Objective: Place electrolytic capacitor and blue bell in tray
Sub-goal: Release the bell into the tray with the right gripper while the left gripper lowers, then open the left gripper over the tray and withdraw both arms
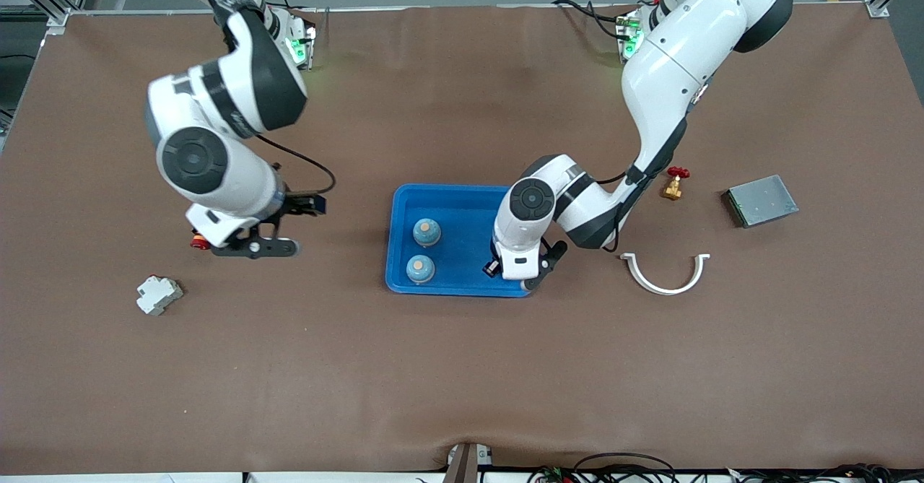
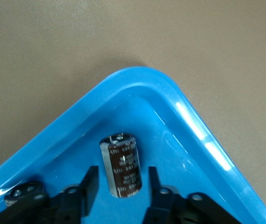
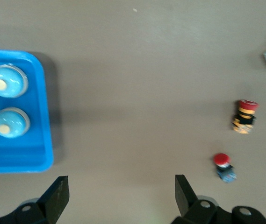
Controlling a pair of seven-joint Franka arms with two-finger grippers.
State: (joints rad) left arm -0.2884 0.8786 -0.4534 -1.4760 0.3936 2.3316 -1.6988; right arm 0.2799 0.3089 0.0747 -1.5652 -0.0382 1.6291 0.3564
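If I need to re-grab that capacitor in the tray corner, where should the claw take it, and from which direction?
Probably from straight above, across the round body. The capacitor lies on its side on the tray floor near a corner, apart from the rim. The left claw hangs over it, open, one finger on each long side. Close on the mid-body, not the ends.

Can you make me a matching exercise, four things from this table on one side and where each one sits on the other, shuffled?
Things:
1. electrolytic capacitor
2. grey metal box
3. white circuit breaker
4. white curved clip

Places:
A. toward the right arm's end of the table
B. farthest toward the left arm's end
C. in the tray, under the left gripper
D. on the table between tray and box

Pairs: 1-C, 2-B, 3-A, 4-D
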